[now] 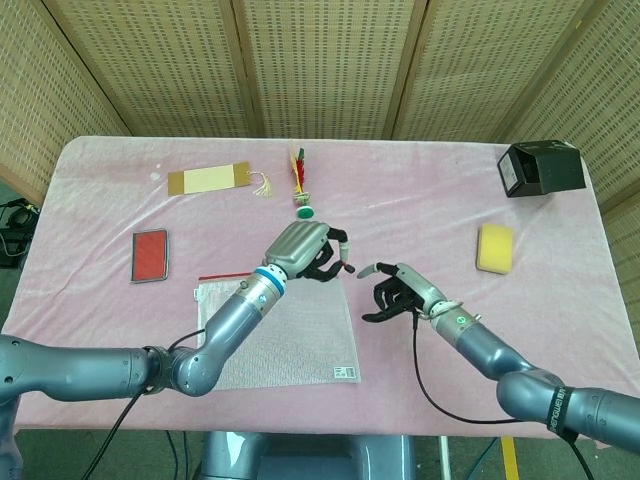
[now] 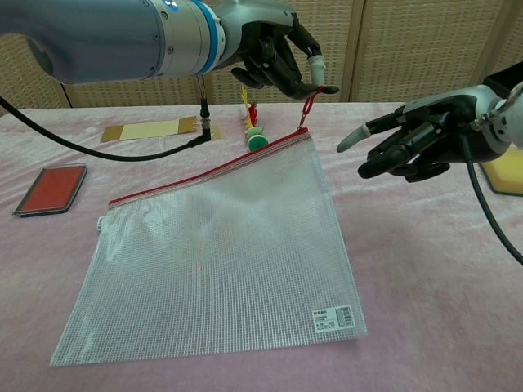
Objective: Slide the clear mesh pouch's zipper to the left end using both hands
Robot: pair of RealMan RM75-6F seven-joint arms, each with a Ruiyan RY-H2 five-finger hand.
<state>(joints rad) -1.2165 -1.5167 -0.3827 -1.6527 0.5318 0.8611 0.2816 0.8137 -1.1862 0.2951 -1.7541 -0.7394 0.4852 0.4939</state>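
The clear mesh pouch (image 2: 221, 245) lies flat on the pink cloth, its red zipper edge (image 2: 204, 174) running up to the right corner. My left hand (image 2: 274, 57) hangs over that corner and pinches the red pull loop (image 2: 308, 104), lifting the corner a little. In the head view the left hand (image 1: 305, 250) covers the pouch's (image 1: 290, 335) upper right corner. My right hand (image 2: 404, 140) hovers just right of the pouch with its fingers spread and nothing in them. It appears in the head view as the right hand (image 1: 398, 295), a short gap from the left one.
A red case (image 1: 150, 255) and a tan bookmark (image 1: 210, 180) lie at the far left. A feather toy with a green base (image 1: 302, 190) sits behind the left hand. A yellow sponge (image 1: 495, 247) and a black box (image 1: 540, 168) are at the right.
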